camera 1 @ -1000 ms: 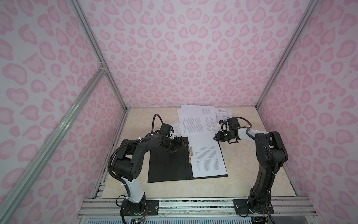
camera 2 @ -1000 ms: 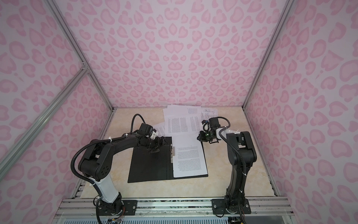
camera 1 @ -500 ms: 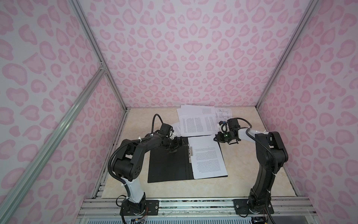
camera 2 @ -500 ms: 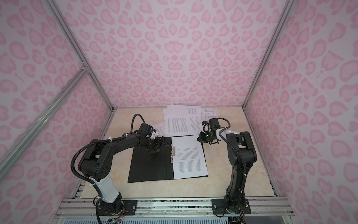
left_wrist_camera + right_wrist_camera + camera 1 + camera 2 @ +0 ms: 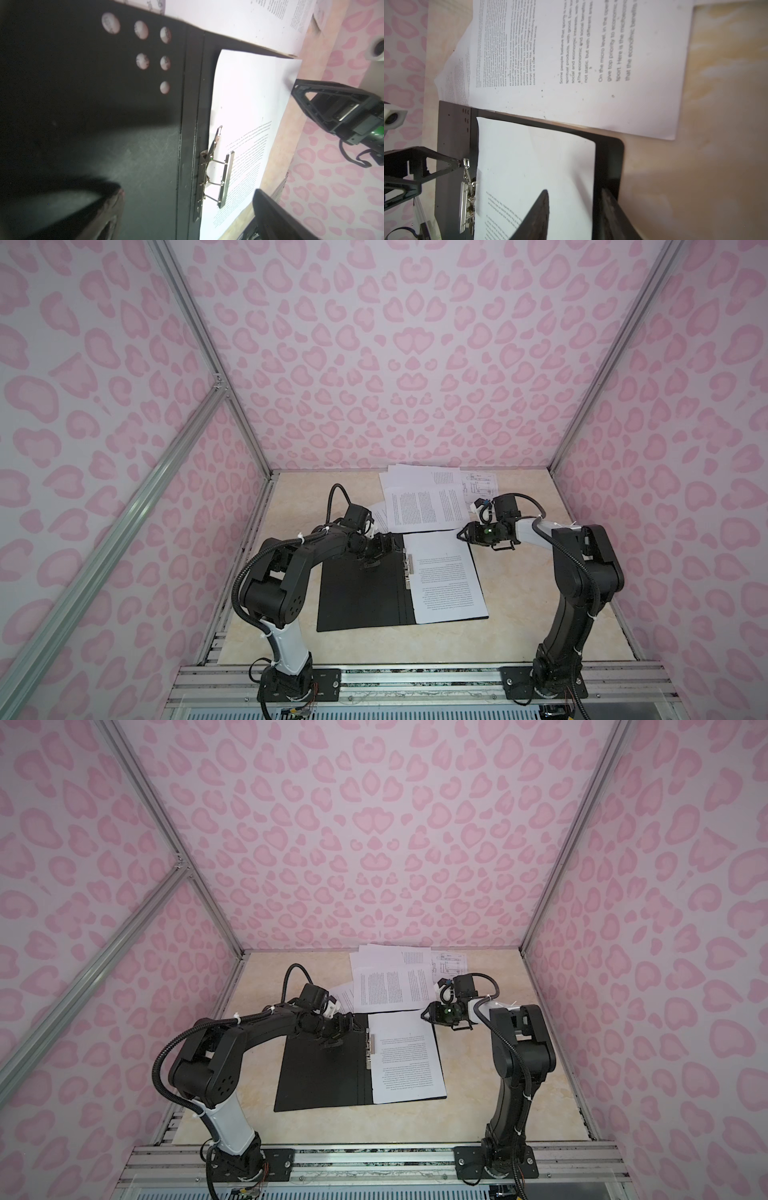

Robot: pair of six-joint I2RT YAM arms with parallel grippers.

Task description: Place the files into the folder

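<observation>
Right jaws apart over far right corner of one sheet (image 5: pixel 444 576) lying in the open folder (image 5: pixel 357 593). Left jaws wide apart, one tip at the clip (image 5: pixel 218 170) lever. Other files (image 5: pixel 424 506) lie on worktop (image 5: pixel 540 605) behind folder, partly under it.

Three walls close the cell: a back wall (image 5: pixel 407 364), a left wall (image 5: pixel 62 448) and a right wall (image 5: pixel 685 427). All three carry a white covering printed with pink spots like a leopard skin, and some spots have the shape of hearts. Silver aluminium profiles (image 5: pixel 200 344) run up the two back corners, and one slanted bar (image 5: pixel 124 522) crosses the left wall. The tabletop (image 5: pixel 519 635) is beige with a pale marble pattern. An aluminium rail (image 5: pixel 415 682) lies along its front edge. The light is soft and even, and the shadows are weak.
</observation>
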